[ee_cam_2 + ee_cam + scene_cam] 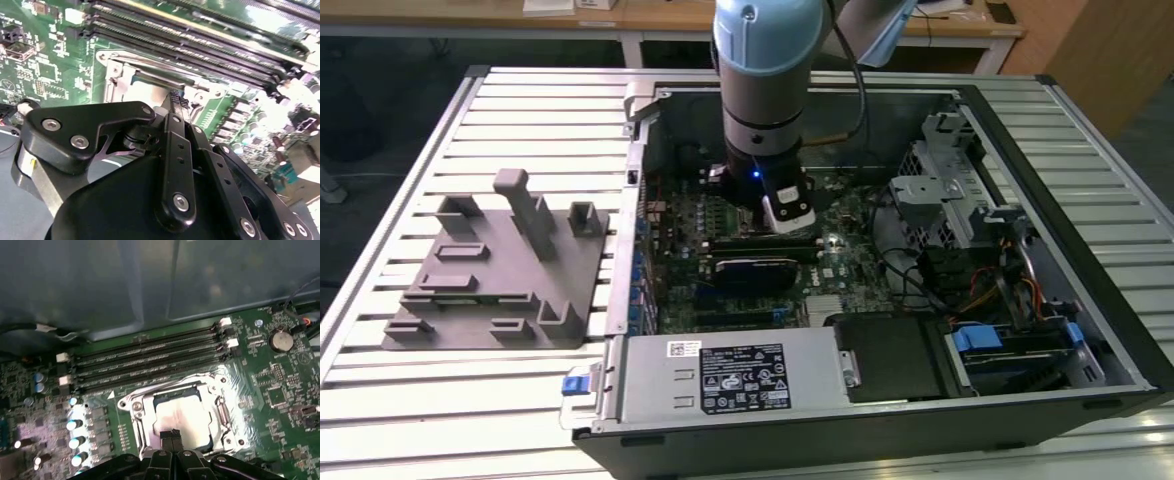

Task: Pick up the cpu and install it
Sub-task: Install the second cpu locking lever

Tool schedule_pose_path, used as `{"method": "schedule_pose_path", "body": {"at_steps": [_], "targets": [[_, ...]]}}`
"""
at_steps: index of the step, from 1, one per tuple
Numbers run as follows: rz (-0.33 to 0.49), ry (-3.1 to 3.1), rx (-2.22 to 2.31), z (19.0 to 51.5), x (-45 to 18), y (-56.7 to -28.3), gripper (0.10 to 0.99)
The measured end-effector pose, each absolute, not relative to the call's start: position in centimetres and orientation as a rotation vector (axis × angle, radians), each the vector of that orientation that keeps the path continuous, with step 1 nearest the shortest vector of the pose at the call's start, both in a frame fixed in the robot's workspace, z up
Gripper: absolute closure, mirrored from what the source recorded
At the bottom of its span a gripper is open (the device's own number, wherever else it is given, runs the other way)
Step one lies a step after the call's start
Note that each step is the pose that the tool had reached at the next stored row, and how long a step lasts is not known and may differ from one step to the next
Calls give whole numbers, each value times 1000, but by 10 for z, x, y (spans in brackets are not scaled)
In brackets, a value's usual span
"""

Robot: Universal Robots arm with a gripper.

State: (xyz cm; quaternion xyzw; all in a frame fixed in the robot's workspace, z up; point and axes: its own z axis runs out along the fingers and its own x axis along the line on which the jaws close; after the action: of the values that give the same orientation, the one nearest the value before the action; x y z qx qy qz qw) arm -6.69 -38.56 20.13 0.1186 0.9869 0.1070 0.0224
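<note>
Inside the open computer case [1067, 330], which lies on its side on a slatted metal table [520, 100], the arm reaches down over the green motherboard [854, 265]. Writing is scarce: a black label [744, 380] with white print sits on the silver power supply [720, 375] at the near edge of the case, with a small white sticker [683, 349] beside it, but none of the lettering is legible; small white markings on the board in both wrist views are likewise too fine to read. The cpu [180, 419] appears as a flat square chip with a pale silvery top that catches the light, its surface plain and unmarked. It lies flat in the socket frame [132, 412], a shiny metal surround just below the row of long black memory slots [150, 362]. The gripper [172, 436] hangs directly above the near edge of the chip with its two black fingertips [169, 439] pressed together, nothing between them; whether the tips touch the chip's top cannot be told. In the second wrist view the same closed fingers [176, 107] point at the pale chip [145, 92] in its frame. On the table, at the exterior view's left, stands a grey stepped plastic block [494, 270] with upright posts, close beside the case.
</note>
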Motion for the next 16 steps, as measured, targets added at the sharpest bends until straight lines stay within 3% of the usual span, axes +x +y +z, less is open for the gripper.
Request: {"method": "schedule_pose_path", "body": {"at_steps": [16], "targets": [[314, 3059, 367, 215, -59, -377, 980]]}}
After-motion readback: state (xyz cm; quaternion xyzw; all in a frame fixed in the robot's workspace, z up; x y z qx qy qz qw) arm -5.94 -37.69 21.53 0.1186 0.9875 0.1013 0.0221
